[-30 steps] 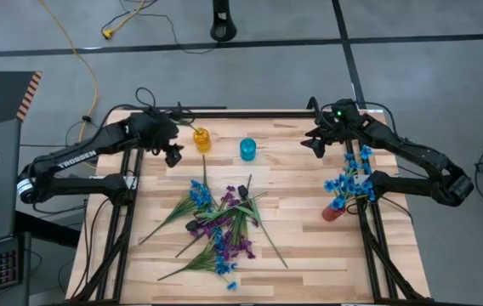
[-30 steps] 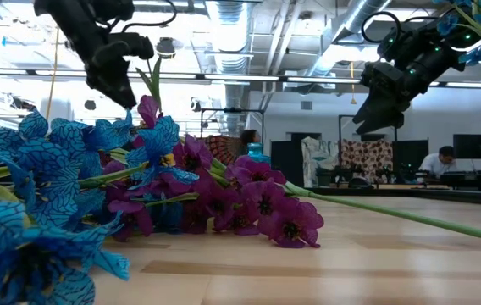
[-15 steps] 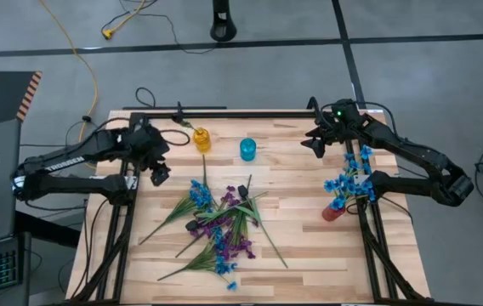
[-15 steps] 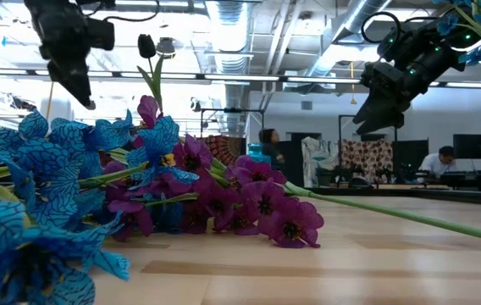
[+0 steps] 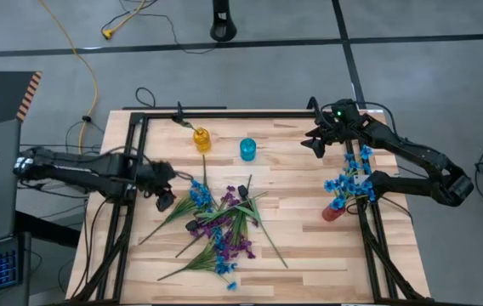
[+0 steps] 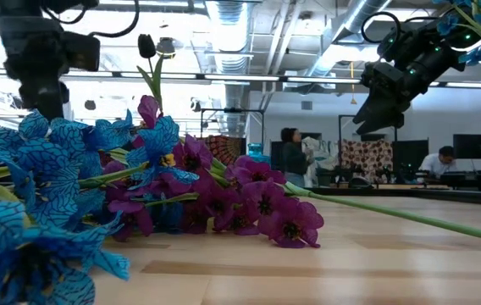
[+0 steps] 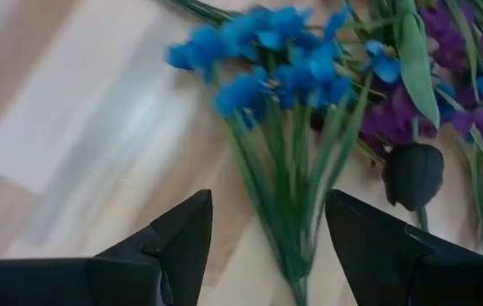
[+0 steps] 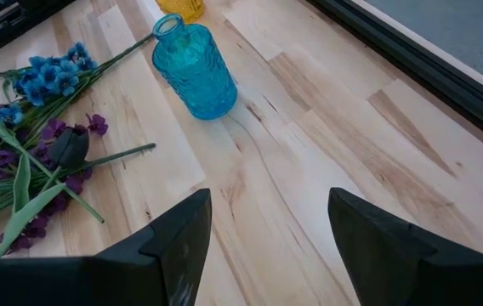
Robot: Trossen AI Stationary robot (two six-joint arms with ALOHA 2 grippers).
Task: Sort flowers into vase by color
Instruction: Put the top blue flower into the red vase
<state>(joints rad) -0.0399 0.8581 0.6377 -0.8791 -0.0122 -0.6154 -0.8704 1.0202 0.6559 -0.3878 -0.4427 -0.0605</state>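
The wooden table [image 5: 301, 200] carries the whole job, with the two dark arms reaching in from either side. The left arm has swung away from the yellow vase [image 5: 201, 138] at the far edge and down toward the middle of the table; a moment ago its wrist hung beside that vase, and now the left gripper [image 5: 165, 201] sits just beside the far-left fringe of the flowers [image 5: 220, 223]. Its fingers are spread with nothing between them, and in the wrist view a blue sprig [image 7: 288, 110] lies right ahead of the gap, stem pointing toward the claw. The right arm has not shifted: the right gripper [image 5: 317, 146] hangs above the far right of the table, fingers spread and empty, near the blue vase [image 5: 247, 150].

The flowers lie in a loose heap at the table's centre, blue, purple and dark blossoms tangled together, stems fanning toward the near edge. A bunch of blue blossoms [image 5: 349, 181] stands in the red vase [image 5: 332, 212] by the right side.

The left arm's move reads as an approach for the next pick, likely that blue sprig. Most of the heap remains unsorted, so the task looks early to midway; the tangle could drag neighbouring stems along when one is lifted
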